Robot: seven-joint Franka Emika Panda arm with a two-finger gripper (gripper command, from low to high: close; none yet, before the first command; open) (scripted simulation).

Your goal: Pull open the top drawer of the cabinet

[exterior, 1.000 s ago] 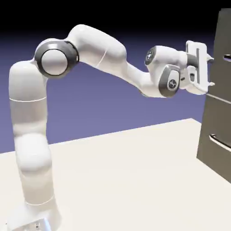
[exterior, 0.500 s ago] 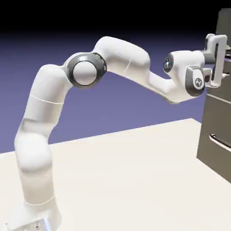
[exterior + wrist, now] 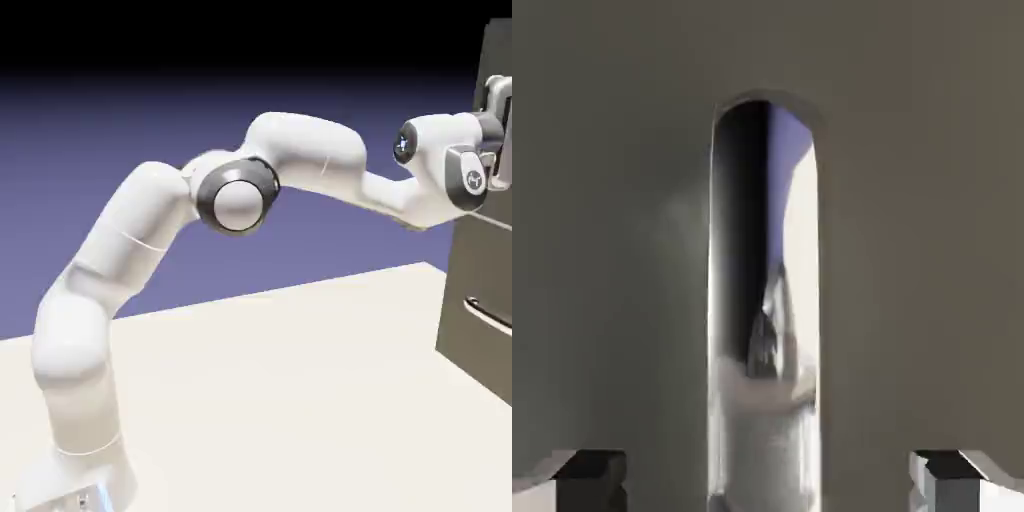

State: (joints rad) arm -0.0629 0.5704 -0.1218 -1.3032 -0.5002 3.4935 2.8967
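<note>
In the exterior view the dark grey-brown cabinet (image 3: 478,290) stands at the right edge, and my white hand (image 3: 498,100) is up against the top drawer (image 3: 497,50). The picture's edge cuts off the fingertips there. In the hand view the top drawer's flat front (image 3: 612,220) fills the picture. Its silver bar handle (image 3: 764,300) runs up the middle. My gripper (image 3: 767,482) is open: the two grey fingertips (image 3: 587,470) stand wide apart on either side of the bar, not touching it.
A lower drawer with its own silver handle (image 3: 487,313) sits below the hand. The cabinet rests on the pale table (image 3: 280,400). My arm's base (image 3: 75,470) is at the lower left.
The arm has stretched to the right and slightly up, carrying the hand from a short way off the cabinet right up to the top drawer's front.
</note>
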